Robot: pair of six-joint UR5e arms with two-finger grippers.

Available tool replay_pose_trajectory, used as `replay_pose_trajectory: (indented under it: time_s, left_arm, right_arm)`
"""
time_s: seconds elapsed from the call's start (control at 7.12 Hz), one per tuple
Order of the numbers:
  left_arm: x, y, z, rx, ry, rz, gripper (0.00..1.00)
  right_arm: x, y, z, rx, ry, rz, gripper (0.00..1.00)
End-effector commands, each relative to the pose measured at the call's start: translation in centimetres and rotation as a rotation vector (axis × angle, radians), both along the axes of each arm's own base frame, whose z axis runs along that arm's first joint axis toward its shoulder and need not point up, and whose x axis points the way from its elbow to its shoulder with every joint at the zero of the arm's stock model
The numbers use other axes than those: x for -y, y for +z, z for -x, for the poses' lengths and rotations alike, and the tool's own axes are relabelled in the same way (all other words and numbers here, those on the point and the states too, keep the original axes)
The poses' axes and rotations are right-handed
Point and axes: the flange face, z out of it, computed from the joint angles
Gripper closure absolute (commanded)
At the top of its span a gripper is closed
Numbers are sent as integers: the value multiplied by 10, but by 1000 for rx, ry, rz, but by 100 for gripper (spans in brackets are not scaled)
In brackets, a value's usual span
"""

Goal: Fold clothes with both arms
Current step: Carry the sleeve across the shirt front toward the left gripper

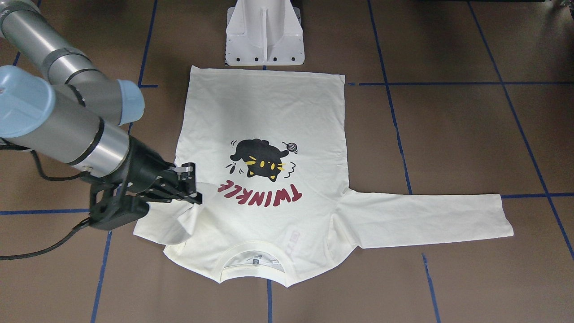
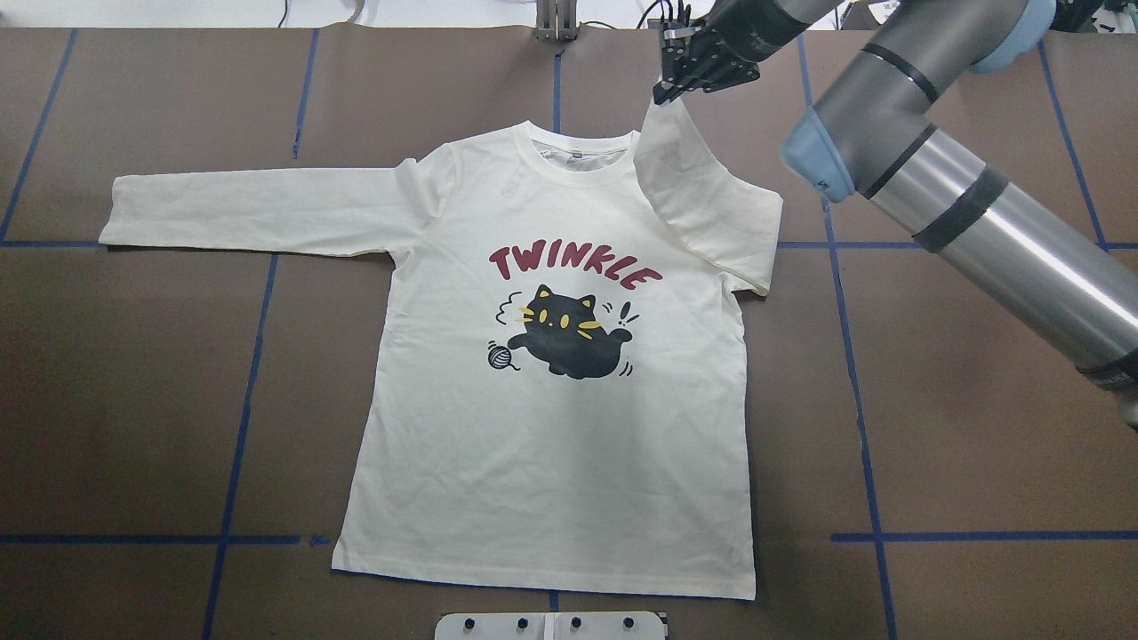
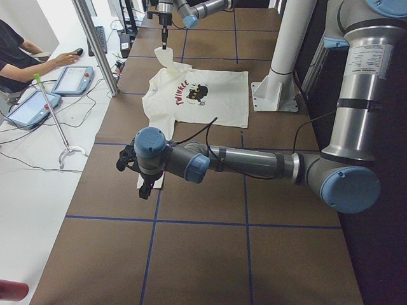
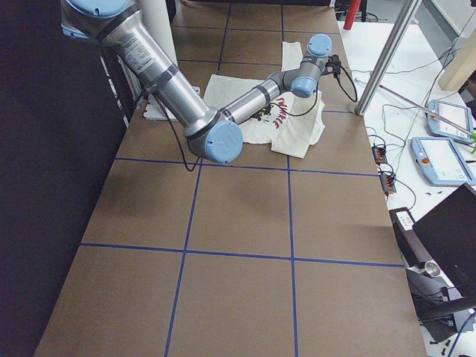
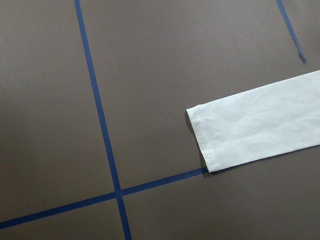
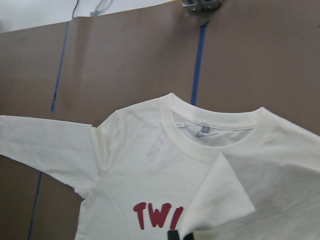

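The cream long-sleeved T-shirt (image 2: 551,427) lies flat, print side up, with the black cat and red "TWINKLE" showing, collar toward the far edge. My right gripper (image 2: 680,84) is shut on the cuff of the shirt's left sleeve (image 2: 702,196) and holds it lifted above the shoulder beside the collar; it also shows in the front-facing view (image 1: 190,186). The right sleeve (image 2: 249,209) lies stretched out flat. My left gripper (image 3: 145,187) hovers over that sleeve's cuff (image 5: 250,130). It shows only in the exterior left view, and it is open.
The white pedestal base (image 1: 264,36) stands at the robot's edge, just behind the shirt's hem. Blue tape lines (image 2: 258,356) cross the brown table. An operator (image 3: 19,57) with tablets (image 3: 70,79) and a metal post (image 3: 95,44) are at the far side.
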Motion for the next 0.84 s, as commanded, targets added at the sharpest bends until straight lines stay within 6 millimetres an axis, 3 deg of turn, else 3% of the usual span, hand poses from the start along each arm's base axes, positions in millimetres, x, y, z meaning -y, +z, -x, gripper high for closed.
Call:
replay_pose_trajectory:
  time_s: [0.0, 0.28, 0.42, 0.56, 0.7]
  left_arm:
    - [0, 2, 0, -1, -2, 8, 0]
    - [0, 1, 0, 1, -2, 5, 0]
    - [0, 1, 0, 1, -2, 5, 0]
    - [0, 1, 0, 0, -3, 6, 0]
    - [0, 1, 0, 0, -3, 6, 0]
  right_arm:
    - [-63, -57, 56, 89, -68, -123, 100]
    - [-139, -81, 120, 192, 1, -234, 100]
    - [-171, -78, 152, 241, 40, -279, 100]
    - [-184, -71, 170, 234, 76, -282, 100]
    - [-185, -66, 177, 222, 74, -275, 100]
